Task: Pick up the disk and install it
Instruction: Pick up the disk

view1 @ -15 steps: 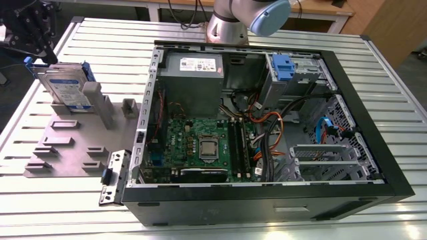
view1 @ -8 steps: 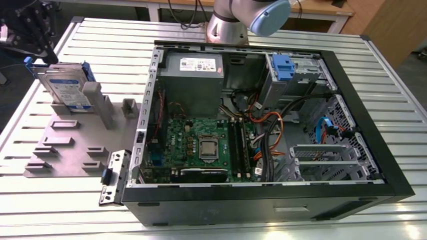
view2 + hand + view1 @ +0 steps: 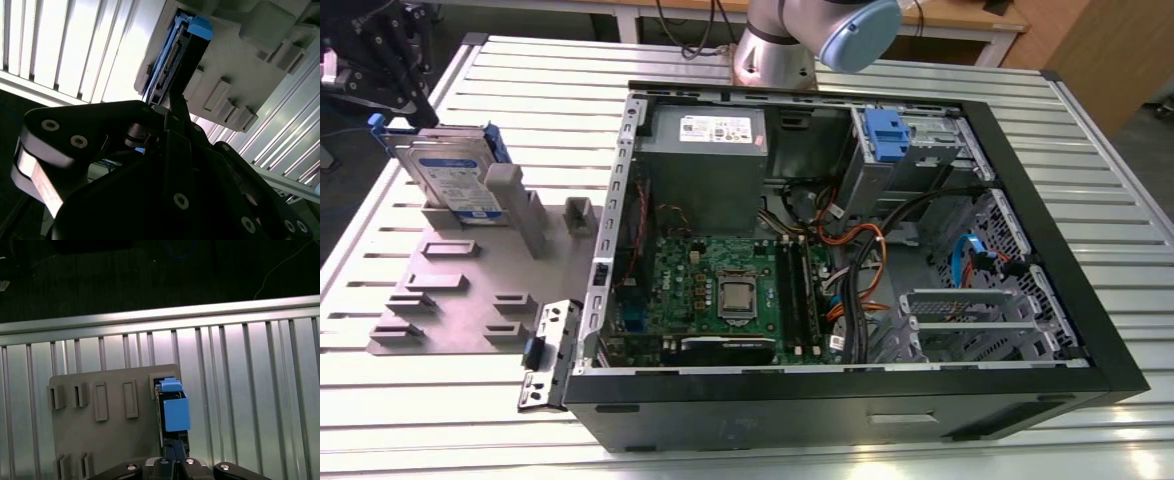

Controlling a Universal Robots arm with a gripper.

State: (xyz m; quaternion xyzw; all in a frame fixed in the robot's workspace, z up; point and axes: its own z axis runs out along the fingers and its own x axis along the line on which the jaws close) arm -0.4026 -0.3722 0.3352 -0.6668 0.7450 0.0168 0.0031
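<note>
Item, task object: the disk (image 3: pixel 451 178), silver-grey with a white-and-blue label and a blue bracket, stands on edge in a slot of the grey fixture plate (image 3: pixel 447 300) on the slatted bench (image 3: pixel 1081 130), outside the computer case (image 3: pixel 854 390). In the exterior view its long axis runs from about 10 o'clock to 4 o'clock, label face toward the camera. Item, claw (image 3: pixel 406 108): black, at the disk's 10 o'clock end, with the disk lying toward 5 o'clock from it. Both wrist views put the claw (image 3: pixel 172 102) (image 3: pixel 175 446) right at the narrow end of the disk (image 3: pixel 175 55) (image 3: pixel 172 410). You cannot tell whether it is open or already clamped on the bracket. Judged from this, the disk is not yet lifted from its slot. Item, neighbours: a tall grey block (image 3: pixel 520 212) of the plate stands just beside the disk at its 4 o'clock end, close to the label face. Item, destination side: the case lies at 3 o'clock of the disk, holding the power-supply box (image 3: pixel 707 135), the motherboard (image 3: pixel 720 290), loose cables (image 3: pixel 854 240) and the blue latch (image 3: pixel 887 135) on its metal cage. Item, obstruction: the case's near wall (image 3: pixel 624 200) stands between disk and interior, and the cables cross the space below the cage.
</note>
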